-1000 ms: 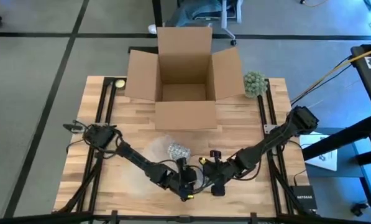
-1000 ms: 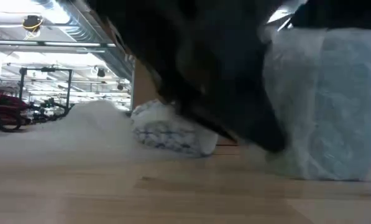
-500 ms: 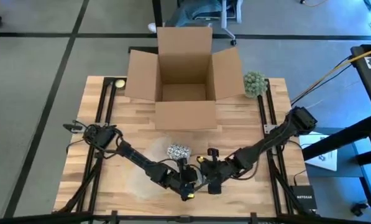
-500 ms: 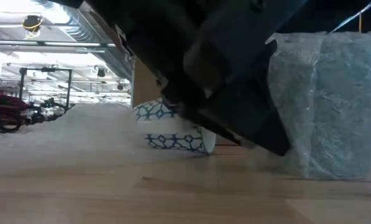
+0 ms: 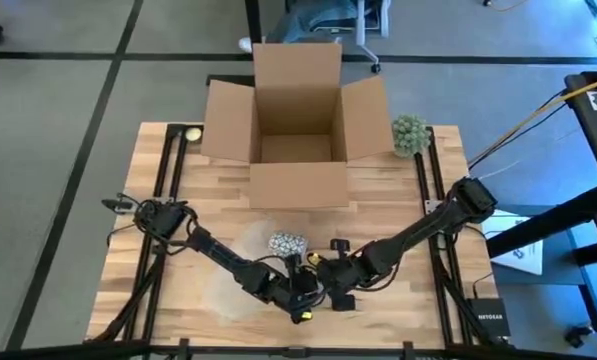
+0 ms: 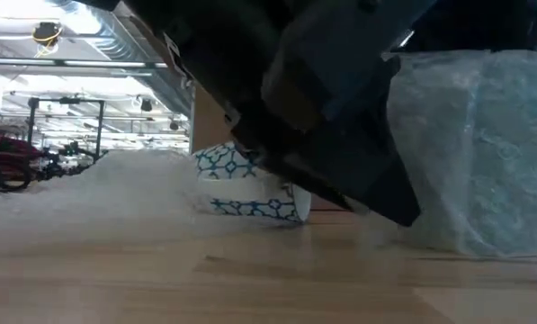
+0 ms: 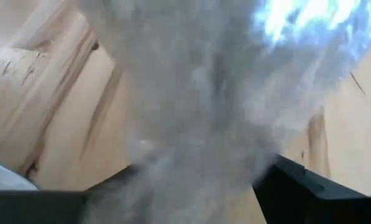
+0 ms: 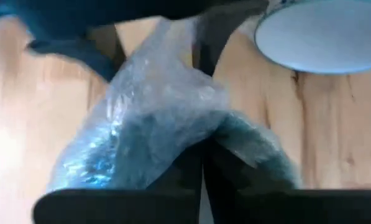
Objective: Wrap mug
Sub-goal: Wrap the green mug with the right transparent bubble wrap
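A white mug with a blue pattern [image 5: 288, 243] lies on its side [image 6: 250, 184] on the wooden table, touched by neither gripper. A clear bubble wrap sheet [image 5: 236, 280] spreads on the table left of and nearer than it. Both grippers meet just nearer than the mug, my left gripper [image 5: 300, 298] open around the wrap and my right gripper [image 5: 330, 294] shut on it. A gathered part of the wrap [image 6: 475, 153] stands up above the table. My left gripper is open, with a gathered bunch of the bubble wrap [image 7: 197, 168] between its two fingers [image 7: 303, 190]; the wrap fills the space ahead of them. Layers cannot be told. My right gripper pinches a bunched fold of the bubble wrap [image 8: 191, 140] between its two fingers [image 8: 229, 180]. The wrap rises ahead of the fingers, crumpled and slack, beside the mug's open mouth [image 8: 322, 37].
An open cardboard box [image 5: 296, 120] stands at the table's far middle. A green ball [image 5: 410, 133] sits at the far right and a small yellow object [image 5: 191, 133] at the far left. Bare wood lies at the near left and near right.
My right gripper has moved toward the table's left, closer to my left gripper, keeping its hold. The bubble wrap that veiled the mug in the low view has come away, and the mug's pattern shows clearly. The raised bunch of wrap has spread wider.
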Controlling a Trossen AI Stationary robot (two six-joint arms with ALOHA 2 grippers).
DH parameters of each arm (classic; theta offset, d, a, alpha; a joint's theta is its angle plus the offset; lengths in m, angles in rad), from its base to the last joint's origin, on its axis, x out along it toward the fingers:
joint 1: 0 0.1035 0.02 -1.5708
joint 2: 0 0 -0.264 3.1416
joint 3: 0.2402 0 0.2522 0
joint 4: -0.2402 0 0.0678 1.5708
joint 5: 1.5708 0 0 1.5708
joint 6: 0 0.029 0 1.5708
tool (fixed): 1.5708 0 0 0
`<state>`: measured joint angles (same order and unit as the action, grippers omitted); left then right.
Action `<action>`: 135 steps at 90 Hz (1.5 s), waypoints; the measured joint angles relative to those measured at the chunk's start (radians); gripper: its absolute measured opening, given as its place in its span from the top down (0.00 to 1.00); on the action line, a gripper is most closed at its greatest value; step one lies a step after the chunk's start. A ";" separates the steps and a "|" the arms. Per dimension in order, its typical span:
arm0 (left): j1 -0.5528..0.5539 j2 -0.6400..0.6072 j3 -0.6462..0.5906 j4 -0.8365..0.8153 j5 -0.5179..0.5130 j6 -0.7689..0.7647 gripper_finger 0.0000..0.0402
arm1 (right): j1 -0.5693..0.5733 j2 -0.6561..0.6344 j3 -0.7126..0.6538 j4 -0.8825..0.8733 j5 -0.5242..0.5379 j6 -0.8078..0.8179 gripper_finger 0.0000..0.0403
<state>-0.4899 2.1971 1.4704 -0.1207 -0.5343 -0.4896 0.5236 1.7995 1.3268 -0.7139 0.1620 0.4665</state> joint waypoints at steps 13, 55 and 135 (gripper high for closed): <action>0.000 -0.001 0.000 -0.001 0.000 0.000 0.52 | 0.000 -0.001 0.056 -0.066 -0.007 -0.001 1.00; 0.000 -0.001 0.000 -0.005 0.010 0.004 0.52 | -0.003 0.113 -0.058 0.091 -0.068 -0.003 1.00; 0.000 -0.002 0.001 -0.004 0.022 0.026 0.52 | 0.000 0.048 -0.112 0.057 -0.105 0.022 1.00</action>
<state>-0.4900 2.1952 1.4715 -0.1246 -0.5125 -0.4638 0.5232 1.8477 1.2143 -0.6572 0.0568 0.4885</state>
